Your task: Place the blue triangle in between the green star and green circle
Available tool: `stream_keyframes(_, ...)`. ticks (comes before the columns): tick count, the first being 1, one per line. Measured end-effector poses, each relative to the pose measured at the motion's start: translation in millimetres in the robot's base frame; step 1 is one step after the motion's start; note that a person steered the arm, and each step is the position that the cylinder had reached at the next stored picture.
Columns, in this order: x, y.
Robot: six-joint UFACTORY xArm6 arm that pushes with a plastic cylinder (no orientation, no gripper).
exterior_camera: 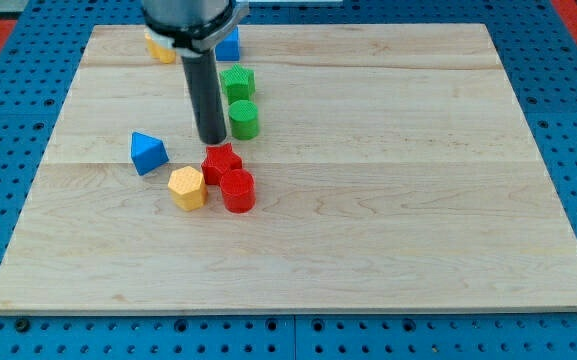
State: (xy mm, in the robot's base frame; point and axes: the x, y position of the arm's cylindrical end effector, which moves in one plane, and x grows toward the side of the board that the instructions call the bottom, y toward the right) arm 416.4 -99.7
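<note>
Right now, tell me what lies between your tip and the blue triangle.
Nothing: in the camera view, bare board separates my tip from the blue triangle, which sits toward the view's left.

Blue triangle lies alone at left; green star sits just beyond green circle, nearly touching, farther right.

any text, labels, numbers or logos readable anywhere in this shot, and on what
None: no readable word, number, label or logo in this view.
The wooden board shows only wood grain.
The blue triangle, green star, green circle and the other blocks have plain faces.
The dark rod ending in my tip carries no marking.
</note>
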Motion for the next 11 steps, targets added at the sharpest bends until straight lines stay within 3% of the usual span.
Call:
stream_keyframes(3, 57.5, -26.1)
stream_keyframes(4, 58.7, -61.2)
stream_keyframes(6, 20.9, -106.3)
stream_keyframes(7, -11.3, -91.3)
stream_keyframes(8, -13.0, -58.4)
stream_keyframes(10, -56.6, -10.5)
stream_keyframes(11, -56.7, 40.3)
